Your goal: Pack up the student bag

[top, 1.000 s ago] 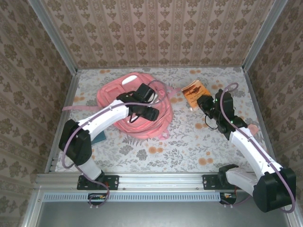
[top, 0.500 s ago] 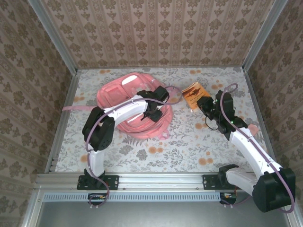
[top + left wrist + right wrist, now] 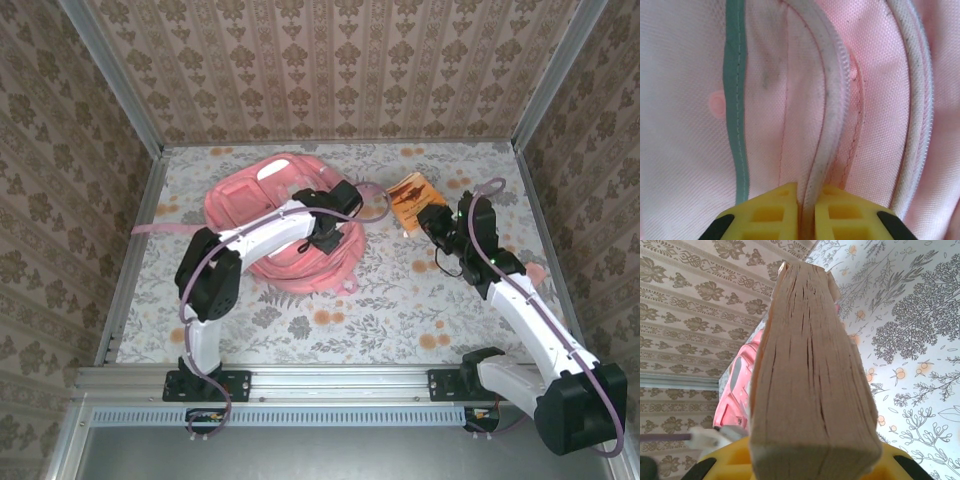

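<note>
Having just been shut, the left end effector point(image 3: 807, 195) is clamped on the zip point(image 3: 832, 100) of the student bag point(image 3: 237, 197), left of centre on the table point(image 3: 400, 300), so opening can be begun; a book point(image 3: 812, 365) is gripped by the right end effector point(image 3: 433, 222).

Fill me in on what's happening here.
Two arms are packing a pink bag that lies on the table. The left gripper is down on the bag, its yellow fingers pinched on a zip strip. The right gripper holds a thick book to the right of the bag, page edges toward its wrist camera. The book is not in the bag yet.
</note>
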